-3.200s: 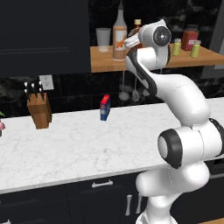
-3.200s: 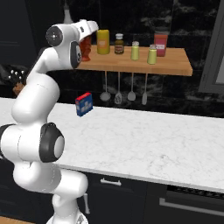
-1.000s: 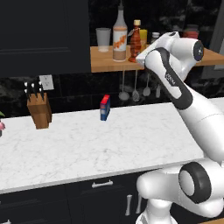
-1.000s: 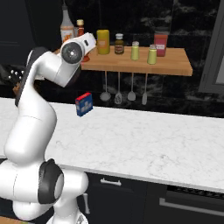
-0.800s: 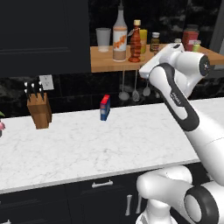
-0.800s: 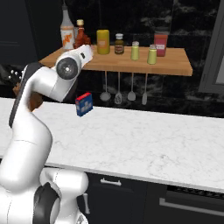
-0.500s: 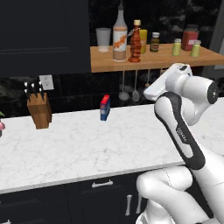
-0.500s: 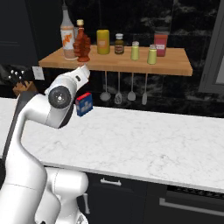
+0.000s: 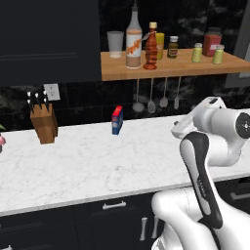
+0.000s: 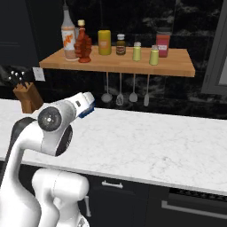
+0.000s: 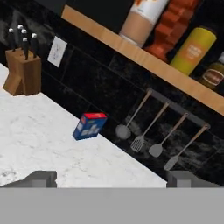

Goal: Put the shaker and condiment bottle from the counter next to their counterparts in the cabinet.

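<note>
Knife block (image 9: 43, 122), blue box (image 9: 116, 119), four hanging utensils (image 9: 151, 97), wall outlet (image 9: 51, 91)

Glossy white arm (image 9: 197, 161), dark round joint caps, black seams

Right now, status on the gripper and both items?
Gripper open, empty. Condiment bottle on cabinet beside tall pale bottle. Two shakers together on shelf. Nothing in the way.

Pale bottle (image 11: 143, 19): top cut off, hand view; condiment bottle (image 11: 176, 27): neck cut off; blue box (image 10: 89, 109): mostly behind arm, right view
</note>
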Controlling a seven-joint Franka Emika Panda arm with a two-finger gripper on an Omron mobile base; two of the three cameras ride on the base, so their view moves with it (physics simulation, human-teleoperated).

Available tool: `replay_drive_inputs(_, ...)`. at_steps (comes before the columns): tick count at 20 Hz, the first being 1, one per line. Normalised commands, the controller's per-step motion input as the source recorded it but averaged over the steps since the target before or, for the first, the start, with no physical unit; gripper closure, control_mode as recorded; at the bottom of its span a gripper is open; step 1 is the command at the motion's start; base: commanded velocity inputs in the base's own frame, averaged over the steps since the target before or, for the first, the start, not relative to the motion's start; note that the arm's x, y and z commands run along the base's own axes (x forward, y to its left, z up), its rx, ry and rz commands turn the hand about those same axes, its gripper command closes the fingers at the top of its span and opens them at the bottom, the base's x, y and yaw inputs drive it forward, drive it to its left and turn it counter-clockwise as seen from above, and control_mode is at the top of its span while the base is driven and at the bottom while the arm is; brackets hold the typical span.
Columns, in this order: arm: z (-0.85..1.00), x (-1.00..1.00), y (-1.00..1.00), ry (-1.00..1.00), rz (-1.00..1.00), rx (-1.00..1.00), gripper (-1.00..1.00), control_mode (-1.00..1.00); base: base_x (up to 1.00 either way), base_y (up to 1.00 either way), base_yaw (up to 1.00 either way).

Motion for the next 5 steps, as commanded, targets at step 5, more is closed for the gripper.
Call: replay_drive_inputs(5,-0.97,-0.23,-0.14,0.19,-0.22,-0.1,-1.0,-1.0,0.0,0.0,0.0)
